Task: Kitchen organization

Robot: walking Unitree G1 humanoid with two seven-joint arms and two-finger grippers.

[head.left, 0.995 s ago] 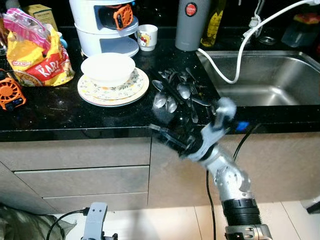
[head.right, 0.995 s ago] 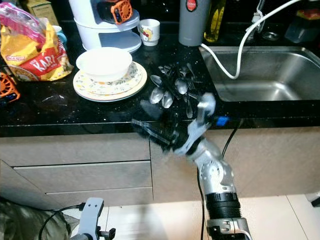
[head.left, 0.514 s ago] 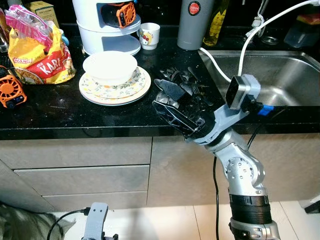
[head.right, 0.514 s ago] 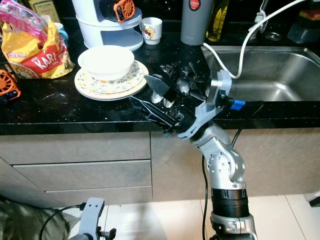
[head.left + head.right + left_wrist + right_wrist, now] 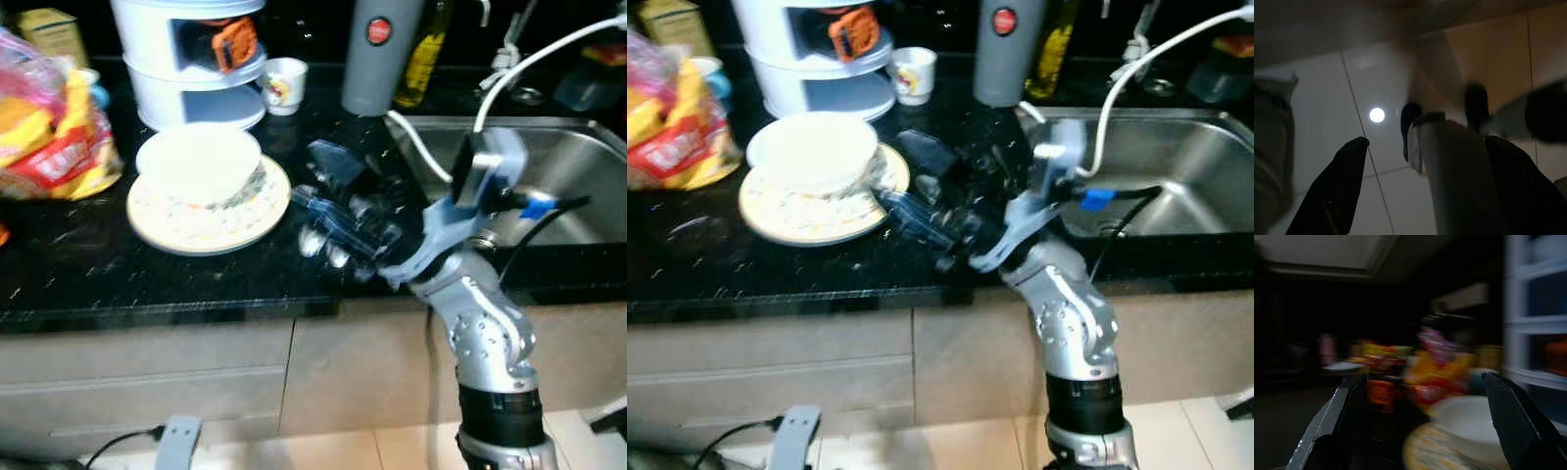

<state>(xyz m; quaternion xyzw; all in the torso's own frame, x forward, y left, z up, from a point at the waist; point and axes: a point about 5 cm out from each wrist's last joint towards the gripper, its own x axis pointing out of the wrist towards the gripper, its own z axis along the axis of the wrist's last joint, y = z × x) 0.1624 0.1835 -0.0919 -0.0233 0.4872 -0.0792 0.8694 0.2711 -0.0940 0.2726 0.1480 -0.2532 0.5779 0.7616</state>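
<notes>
Right under the right gripper [image 5: 328,191], whose fingers are spread wide and holding nothing, sits the pile of spoons [image 5: 338,245], with the bowl on plates [image 5: 201,186] just beside it, so a sloppy drop could scatter cutlery or clip that stack.

A home kitchen: black counter [image 5: 147,279], steel sink [image 5: 578,166], stacked plates [image 5: 211,211], drawers [image 5: 137,392] below.

Both eye views look forward and down from the head at the black table [image 5: 147,284], sharing the white bowl [image 5: 811,147] and sink [image 5: 558,166]. The right wrist view faces left along the table, near the bowl; the left wrist view looks down at the floor [image 5: 1371,147].
</notes>
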